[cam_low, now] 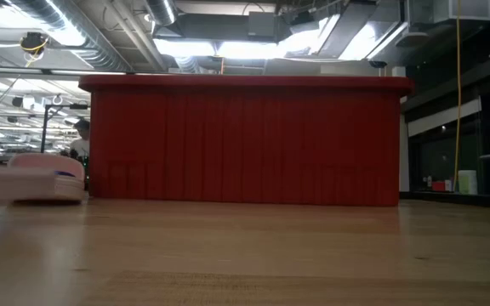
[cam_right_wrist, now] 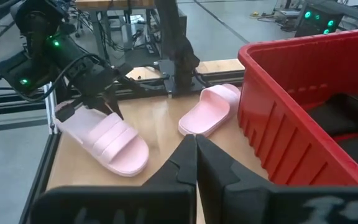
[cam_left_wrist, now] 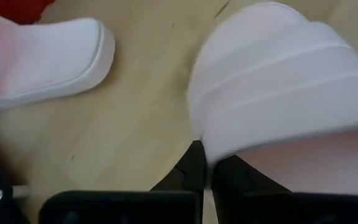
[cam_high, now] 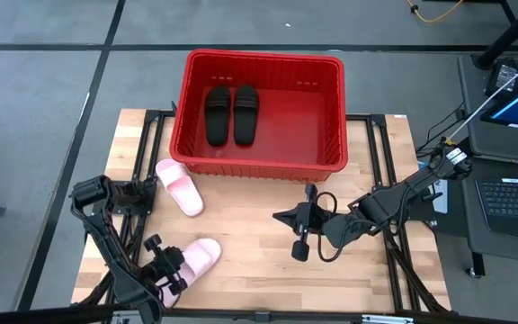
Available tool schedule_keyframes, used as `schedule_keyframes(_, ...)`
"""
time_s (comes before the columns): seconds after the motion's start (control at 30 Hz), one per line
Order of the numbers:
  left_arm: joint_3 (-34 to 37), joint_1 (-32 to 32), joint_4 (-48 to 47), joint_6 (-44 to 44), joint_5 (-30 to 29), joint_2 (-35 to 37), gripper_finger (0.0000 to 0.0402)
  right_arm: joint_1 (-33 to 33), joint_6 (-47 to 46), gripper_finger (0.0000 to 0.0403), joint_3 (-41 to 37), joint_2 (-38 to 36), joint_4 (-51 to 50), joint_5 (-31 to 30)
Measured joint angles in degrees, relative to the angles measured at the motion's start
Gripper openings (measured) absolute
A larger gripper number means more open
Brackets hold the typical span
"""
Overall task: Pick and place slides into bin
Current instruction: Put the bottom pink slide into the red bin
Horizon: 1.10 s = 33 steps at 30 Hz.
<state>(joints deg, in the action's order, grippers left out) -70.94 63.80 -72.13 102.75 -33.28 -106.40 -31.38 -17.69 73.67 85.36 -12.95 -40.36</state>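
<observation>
The red bin (cam_high: 331, 108) stands at the table's far middle with the two black slides (cam_high: 232, 114) lying side by side on its floor at the left. One pale pink slide (cam_high: 180, 186) lies sole down on the table in front of the bin's left corner, and also shows in the low view (cam_low: 28, 178). The second pink slide (cam_high: 203, 257) is near the table's front left, with my left gripper (cam_high: 167, 270) shut on it. My right gripper (cam_high: 283, 217) is shut and empty over the table's middle. My left gripper pinches the second pink slide's edge (cam_left_wrist: 211, 152) between its two fingers, just behind the wide strap (cam_left_wrist: 278, 81) toward the heel end. The fingers (cam_right_wrist: 107, 107) slant down from the table's near left. The slide's toe end (cam_right_wrist: 135, 163) is lifted off the table; whether the heel is lifted I cannot tell.
Bare wooden table (cam_high: 268, 270) lies between the two grippers and in front of the bin. Black frame rails (cam_high: 380, 162) run along the table's sides. A laptop (cam_high: 515, 193) and cables are beyond the right edge.
</observation>
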Motion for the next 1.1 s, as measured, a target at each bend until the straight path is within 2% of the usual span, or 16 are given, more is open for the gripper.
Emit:
schedule_keyframes(0.27, -2.8, -2.1, -4.6, 0.0, -0.9, 0.0, 0.0005, 0.0, 0.1, 0.0005, 0.0, 0.0, 3.1, 0.1)
schedule_keyframes(0.63, -9.3, -7.7, -18.3, 0.0, -8.2, 0.0, 0.0004, 0.0, 0.1, 0.0005, 0.0, 0.0, 4.7, 0.1)
schedule_keyframes(0.83, -12.7, -13.1, -17.8, -3.5, -14.8, 2.3, 0.0005, 0.0, 0.5, 0.0005, 0.0, 0.0, 6.1, 0.1)
schedule_keyframes(1.1, -16.3, -19.2, -17.9, -14.2, -29.9, 7.1, 0.0005, -0.3, 12.7, 0.0005, 0.0, 0.0, 12.2, 0.0)
